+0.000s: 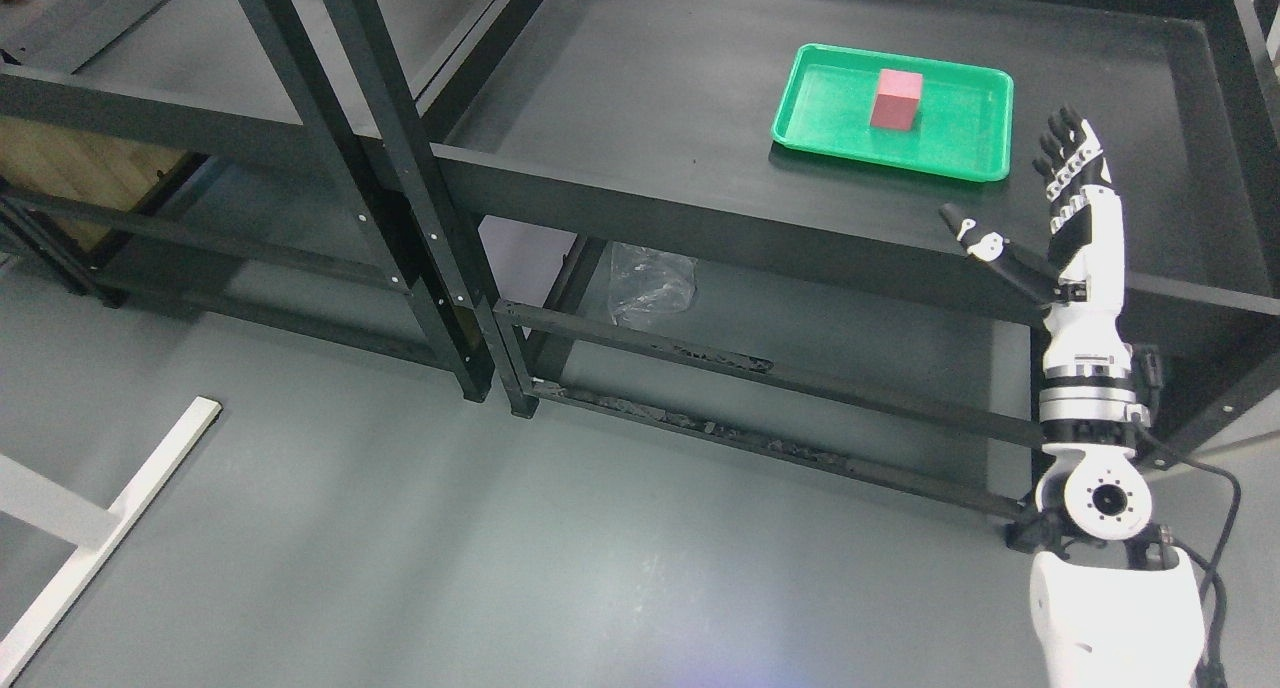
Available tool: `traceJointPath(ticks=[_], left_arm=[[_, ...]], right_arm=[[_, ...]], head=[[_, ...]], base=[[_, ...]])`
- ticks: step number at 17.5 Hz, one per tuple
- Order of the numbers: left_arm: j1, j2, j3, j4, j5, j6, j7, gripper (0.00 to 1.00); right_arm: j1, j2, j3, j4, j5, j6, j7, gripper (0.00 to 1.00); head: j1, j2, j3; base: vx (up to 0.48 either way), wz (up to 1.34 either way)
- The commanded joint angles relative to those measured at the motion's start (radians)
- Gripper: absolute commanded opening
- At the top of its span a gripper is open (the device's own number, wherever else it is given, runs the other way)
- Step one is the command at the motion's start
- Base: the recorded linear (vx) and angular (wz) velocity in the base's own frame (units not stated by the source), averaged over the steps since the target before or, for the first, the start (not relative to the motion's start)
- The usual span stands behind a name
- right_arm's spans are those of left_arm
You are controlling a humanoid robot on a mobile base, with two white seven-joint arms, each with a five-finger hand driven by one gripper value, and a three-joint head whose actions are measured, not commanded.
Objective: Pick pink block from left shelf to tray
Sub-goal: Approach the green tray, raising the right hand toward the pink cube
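A pink block stands upright inside the green tray, which lies on the top of the right black shelf. My right hand is raised at the shelf's front edge, right of and nearer than the tray. Its fingers point forward and slightly up and the thumb sticks out to the left. It is open, holds nothing and is apart from the tray. The left arm does not show.
The left black shelf stands beside the right one, with upright posts between them. A crumpled clear plastic bag lies under the right shelf. A white frame leg crosses the grey floor at lower left.
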Motion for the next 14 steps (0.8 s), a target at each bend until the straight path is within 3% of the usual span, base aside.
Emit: traceJointPath(ticks=[1, 5, 8, 14], left_arm=[[0.000, 0.017, 0.000, -0.017, 0.000, -0.002, 0.000, 1.00], [0.000, 0.017, 0.000, -0.017, 0.000, -0.002, 0.000, 1.00], [0.000, 0.017, 0.000, -0.017, 0.000, -0.002, 0.000, 1.00], [0.000, 0.017, 0.000, -0.017, 0.000, -0.002, 0.000, 1.00]], right_arm=[[-0.061, -0.017, 0.010, -0.003, 0.589, 0.111, -0.004, 0.99], [-0.060, -0.017, 0.022, -0.003, 0.473, 0.112, 0.001, 1.00], [-0.061, -0.017, 0.018, -0.006, 0.494, 0.047, 0.006, 1.00], [-0.072, -0.026, 0.024, -0.001, 0.883, 0.068, 0.012, 0.99]], head=[[0.0000, 0.000, 0.000], [0.0000, 0.000, 0.000], [0.0000, 0.000, 0.000], [0.0000, 0.000, 0.000]], base=[[0.223, 0.09], [0.206, 0.03], [0.221, 0.00], [0.200, -0.04]])
